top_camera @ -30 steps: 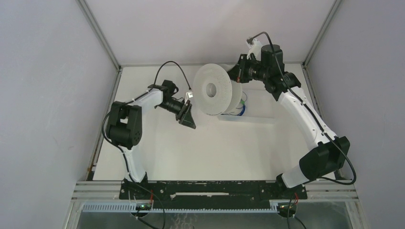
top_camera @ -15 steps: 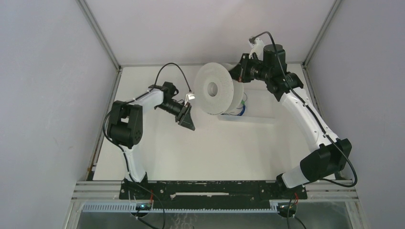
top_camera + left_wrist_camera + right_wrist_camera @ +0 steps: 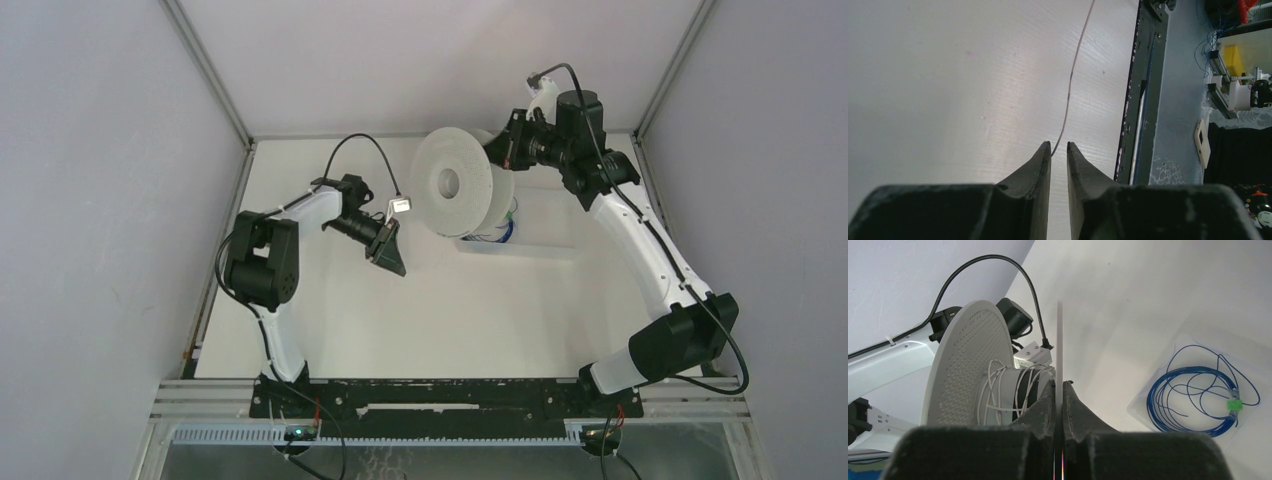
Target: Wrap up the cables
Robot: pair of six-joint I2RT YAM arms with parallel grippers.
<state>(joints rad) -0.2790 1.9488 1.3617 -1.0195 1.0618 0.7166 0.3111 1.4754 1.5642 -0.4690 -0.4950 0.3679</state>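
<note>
While the white worktop point(image 3: 480, 320) fills most of the top view, the two arms curve in over it from the near edge. The right arm point(image 3: 640, 240) reaches to the far right corner and the left arm point(image 3: 300, 210) bends toward the middle.

Between them, at the back of the worktop, is a white perforated spool point(image 3: 455, 185). It is held on edge with its flanges upright and its open hub facing the left arm. Just below and behind the spool in that view, a blue wire coil point(image 3: 1198, 395) with a small green tag point(image 3: 1233, 403) lies flat in a shallow, see-through tray on the worktop.

The right gripper point(image 3: 1059, 390) is at the spool's right-hand side. Its fingers are pressed together on the thin rim of one flange, which shows edge-on between them in the right wrist view. The left gripper point(image 3: 1059, 147) hangs over bare worktop to the left of the spool and nearer the arm bases, apart from it. Its fingers stand only a narrow slit apart.

The cable point(image 3: 1070, 82), a hair-thin pale strand, shows in two places. In the left wrist view it runs in a slight curve across the worktop and ends at the slit between the left fingers, close against one tip. Whether the fingers actually pinch it I cannot tell. In the right wrist view several loose pale turns of it point(image 3: 998, 385) lie around the spool's hub, between the flanges.
</note>
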